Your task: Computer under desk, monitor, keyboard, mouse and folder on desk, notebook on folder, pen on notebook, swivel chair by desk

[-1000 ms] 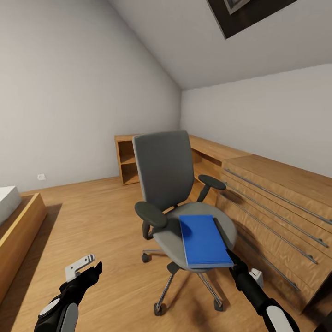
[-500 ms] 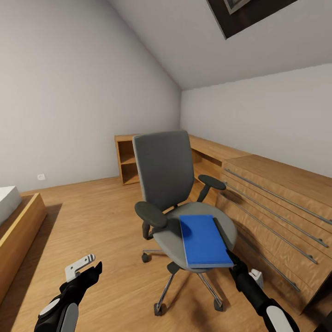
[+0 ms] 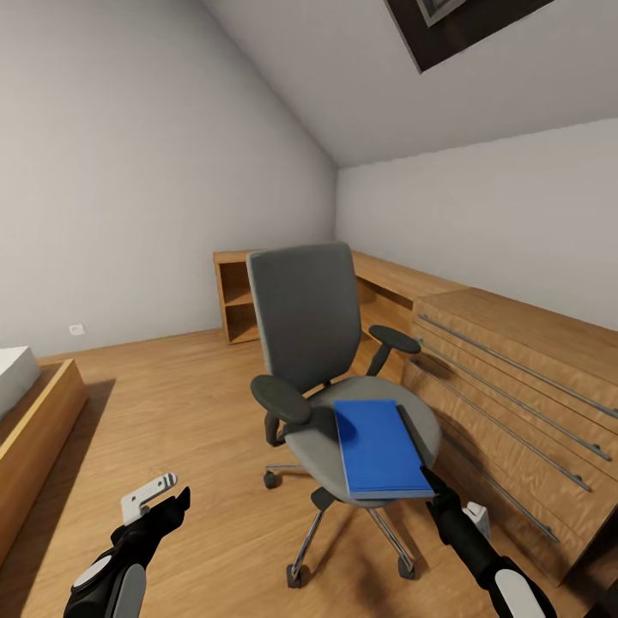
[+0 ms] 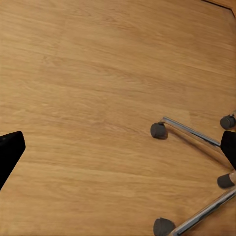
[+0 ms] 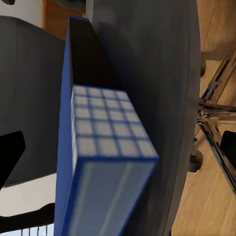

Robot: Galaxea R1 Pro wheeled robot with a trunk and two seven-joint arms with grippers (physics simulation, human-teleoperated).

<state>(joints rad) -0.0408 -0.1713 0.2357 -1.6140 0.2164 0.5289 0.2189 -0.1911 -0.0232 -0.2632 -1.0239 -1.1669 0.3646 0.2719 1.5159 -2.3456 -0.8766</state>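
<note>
Head view: the swivel chair (image 3: 330,360) stands mid-room on the wood floor (image 3: 189,403), with the blue folder (image 3: 380,449) lying flat on its seat, overhanging the near edge. The right gripper (image 3: 427,477) sits at the folder's near right corner; in the right wrist view the folder (image 5: 98,147) lies between its spread fingers, ungrasped. The left gripper (image 3: 154,502) hovers open over the floor, near left. Light-wood drawers (image 3: 515,395) line the right wall.
</note>
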